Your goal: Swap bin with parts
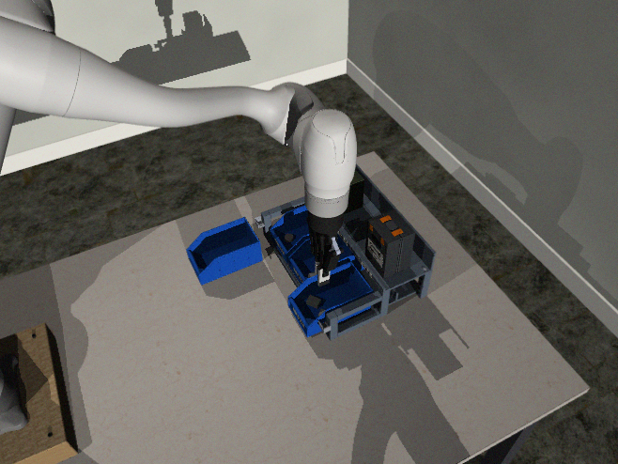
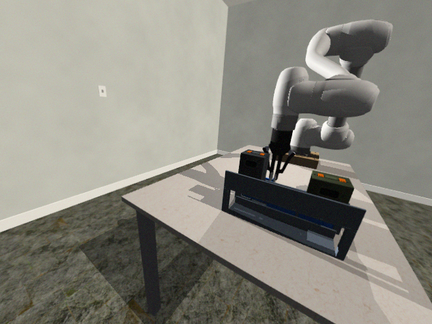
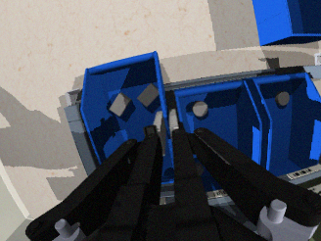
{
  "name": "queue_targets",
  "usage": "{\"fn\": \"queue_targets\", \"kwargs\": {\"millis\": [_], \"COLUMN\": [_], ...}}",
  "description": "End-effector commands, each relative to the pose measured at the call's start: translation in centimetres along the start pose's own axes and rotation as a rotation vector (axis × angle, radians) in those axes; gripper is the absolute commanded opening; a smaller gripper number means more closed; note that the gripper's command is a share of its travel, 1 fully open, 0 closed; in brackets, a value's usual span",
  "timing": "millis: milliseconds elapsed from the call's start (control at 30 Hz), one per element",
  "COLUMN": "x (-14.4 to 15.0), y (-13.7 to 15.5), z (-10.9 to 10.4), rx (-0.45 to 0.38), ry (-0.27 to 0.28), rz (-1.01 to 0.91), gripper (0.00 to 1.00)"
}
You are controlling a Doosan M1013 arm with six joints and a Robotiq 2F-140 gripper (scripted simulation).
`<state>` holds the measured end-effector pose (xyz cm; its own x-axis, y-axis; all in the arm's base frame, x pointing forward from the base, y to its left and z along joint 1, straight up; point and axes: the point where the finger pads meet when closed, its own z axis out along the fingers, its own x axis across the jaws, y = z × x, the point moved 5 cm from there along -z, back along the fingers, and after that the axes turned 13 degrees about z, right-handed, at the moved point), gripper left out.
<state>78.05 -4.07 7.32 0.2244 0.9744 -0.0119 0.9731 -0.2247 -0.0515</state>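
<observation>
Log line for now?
gripper: nearly shut astride side wall | blue open bin with grey parts: in grey shelf gap, front protruding | empty blue bin: upright on table

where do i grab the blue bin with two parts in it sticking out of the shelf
Probably the thin upright side wall of the bin, coming from straight above: the top is open and this end sticks out past the shelf, so the jaws can straddle the rim.
</observation>
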Motion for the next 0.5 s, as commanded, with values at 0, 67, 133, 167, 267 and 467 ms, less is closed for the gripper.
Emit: {"fn": "queue_targets", "kwargs": {"millis": [0,67,133,167,267,467], "x": [0.0,0.0,0.0,0.0,0.0,-0.01], "y": [0.0,-0.01,-0.01,-0.01,-0.02,-0.04], "z": [-0.07,-0.13,-0.21,-0.26,-0.43,-0.74], "rx": [0.0,0.0,0.0,0.0,0.0,0.0], "ry": [0.0,0.0,0.0,0.0,0.0,0.0], "rz": [0.0,0.0,0.0,0.0,0.0,0.0], "gripper": [0.15,0.15,0.15,0.15,0.15,0.15]}}
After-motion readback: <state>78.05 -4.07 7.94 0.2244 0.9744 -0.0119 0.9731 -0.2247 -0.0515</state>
